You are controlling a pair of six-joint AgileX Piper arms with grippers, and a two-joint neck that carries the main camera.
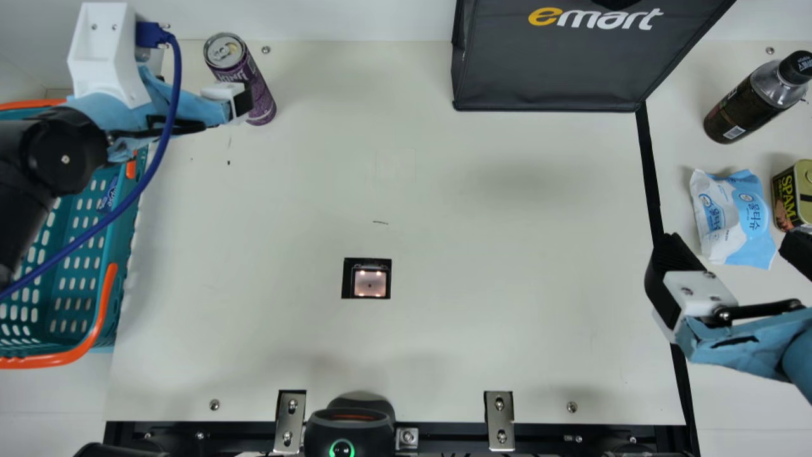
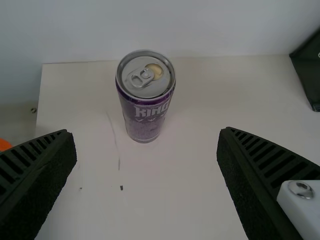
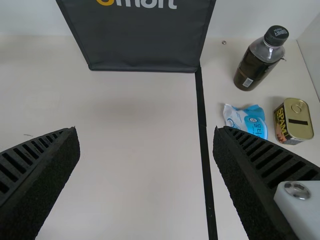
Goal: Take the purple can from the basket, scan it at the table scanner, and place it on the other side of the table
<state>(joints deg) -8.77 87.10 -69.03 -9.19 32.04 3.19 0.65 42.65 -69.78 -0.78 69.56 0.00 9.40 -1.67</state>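
Cylindrical purple can [image 2: 145, 115] upright; left end effector [image 1: 240, 101], right end effector [image 1: 729, 249] ribbed, released.

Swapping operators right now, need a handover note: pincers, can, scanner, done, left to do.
Left pincer: open and empty, at the can.
Right pincer: open and empty, at the table's right side.
Can: upright on the table, far left corner, out of the basket.
Scanner: set in the table, nothing on it.
Done: can is out of the basket. Whether it has been scanned, I can't tell.
Left: grip the can, scan it unless confirmed, set it down on the right, probably by the bottle and tin.
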